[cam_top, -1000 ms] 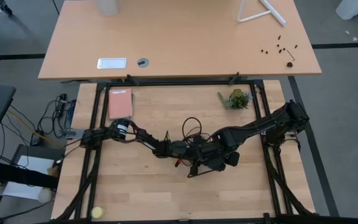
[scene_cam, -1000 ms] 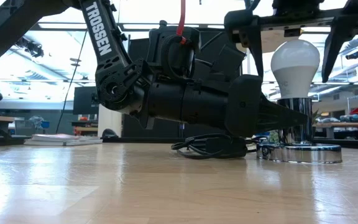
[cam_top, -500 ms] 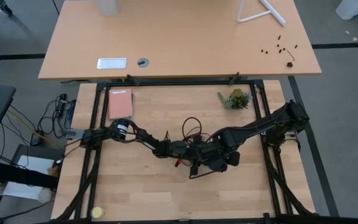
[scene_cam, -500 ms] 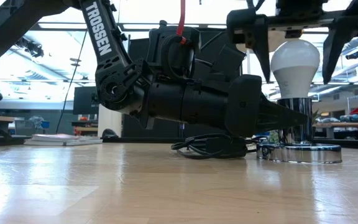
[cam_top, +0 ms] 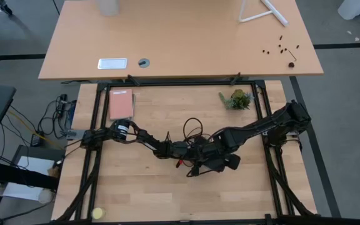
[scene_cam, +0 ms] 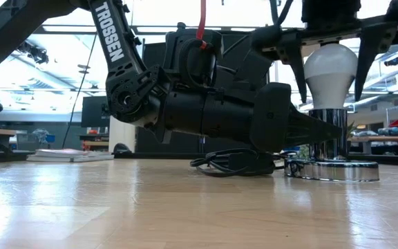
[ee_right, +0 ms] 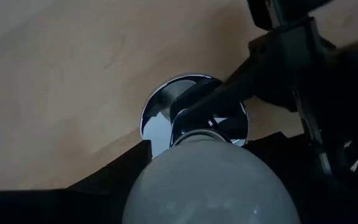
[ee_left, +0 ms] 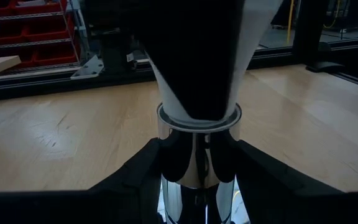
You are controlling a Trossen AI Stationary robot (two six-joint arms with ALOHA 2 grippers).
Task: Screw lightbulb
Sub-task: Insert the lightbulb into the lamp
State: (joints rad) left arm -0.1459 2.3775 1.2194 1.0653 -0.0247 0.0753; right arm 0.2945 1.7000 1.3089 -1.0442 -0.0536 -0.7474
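Item: lightbulb point(scene_cam: 330, 68), white, pear-shaped, standing upright with its base seated in the mouth of a chromed socket point(scene_cam: 329, 144); socket rises from a round mirror-finish disc point(scene_cam: 332, 170) resting on the wooden worktop point(scene_cam: 185, 207), near the middle of it in the high view, with a black cord point(scene_cam: 230, 164) coiled just beside. Right end effector point(scene_cam: 329, 59): descended from above, its two dark fingers point(scene_cam: 297, 66) straddling the bulb's widest part, close on either side; contact cannot be confirmed, and the low view suggests they are released rather than clenched. Left end effector point(ee_left: 197, 165): lying low and level along the worktop, its fingers clenched against the chrome socket stem on both sides, bracing it. Step in hand, by judgement: regrasp the bulb for another turn. Handling notes: close the right fingers squarely on the glass at its broadest girth, with only modest squeeze, since the glass is smooth and fragile; keep the wrist axis in line with the socket so the thread does not cross; rotate without pressing sideways; left end effector should hold firm so the disc does not spin or slide on the worktop.
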